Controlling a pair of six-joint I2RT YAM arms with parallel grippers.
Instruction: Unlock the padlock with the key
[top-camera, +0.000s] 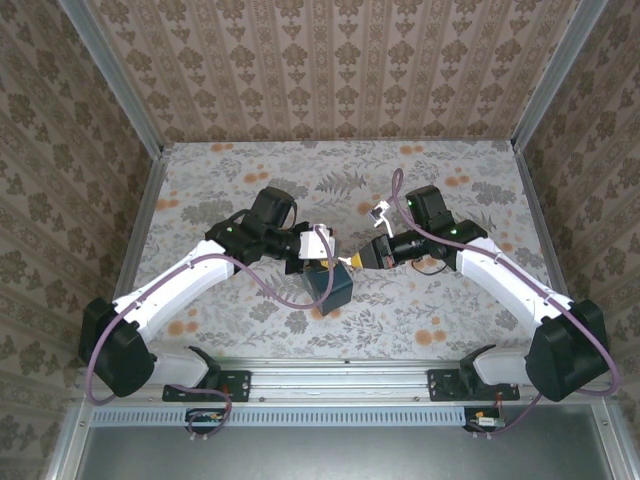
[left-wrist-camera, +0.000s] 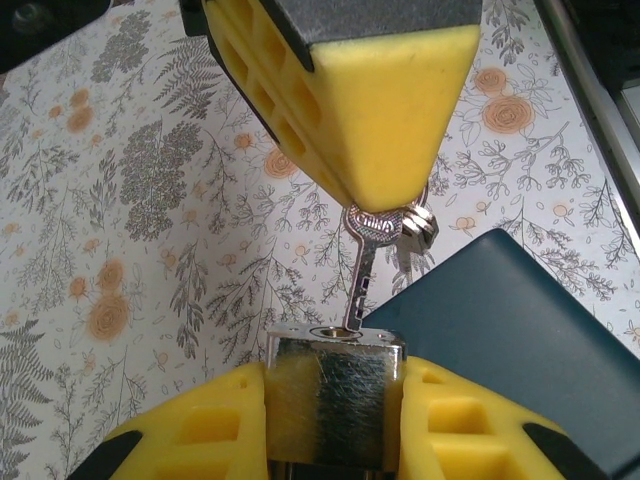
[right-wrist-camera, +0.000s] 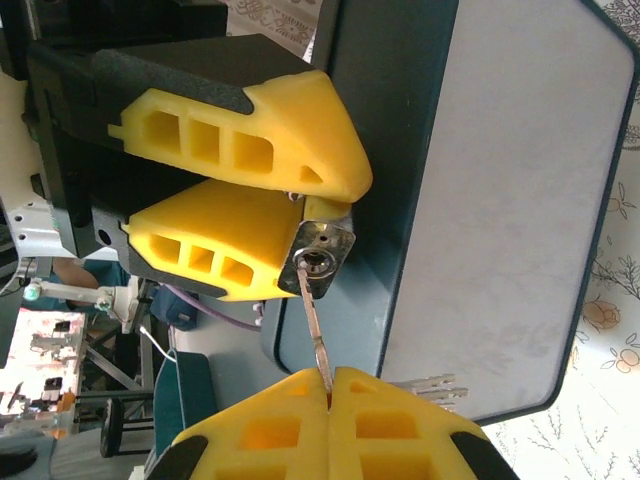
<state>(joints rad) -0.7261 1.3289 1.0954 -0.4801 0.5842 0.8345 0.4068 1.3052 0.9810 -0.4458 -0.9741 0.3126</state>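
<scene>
Damask-papered walls close in three sides of a floral-printed surface (top-camera: 250, 170), with metal rails running along its left, right and near edges. Both arms reach in to meet over the middle of it.

The padlock (left-wrist-camera: 335, 385) is a small block of brushed metal, grey with a yellowish sheen, and its keyhole end is polished bright. From the right wrist, that end of the padlock (right-wrist-camera: 322, 255) shows a round cylinder set in a shiny plate. The left claw (left-wrist-camera: 335, 420) is clenched on the lock body, one yellow finger pressed to each side; the shackle is hidden in this grasp. The key (left-wrist-camera: 362, 275) is thin and silvery, with a notched blade whose tip sits in the keyhole. The right claw (right-wrist-camera: 330, 385) is clamped tight on the key's head, its two yellow fingertips meeting around it, and the blade (right-wrist-camera: 315, 335) runs straight from them to the lock. A spare key (left-wrist-camera: 420, 225) hangs beside the held key's head.

A dark blue tin (left-wrist-camera: 510, 320) lies just beside the padlock on the right in the left wrist view; whether it touches the lock I cannot tell. From the right wrist its pale broad face (right-wrist-camera: 500, 200) stands close behind the lock and the left claw (right-wrist-camera: 320, 215). From above, the tin (top-camera: 328, 285) sits under the near side of the left claw with one corner turned toward the arm bases. Bare surface lies open toward the far wall and out to both side rails; the crowding is confined to the centre.
</scene>
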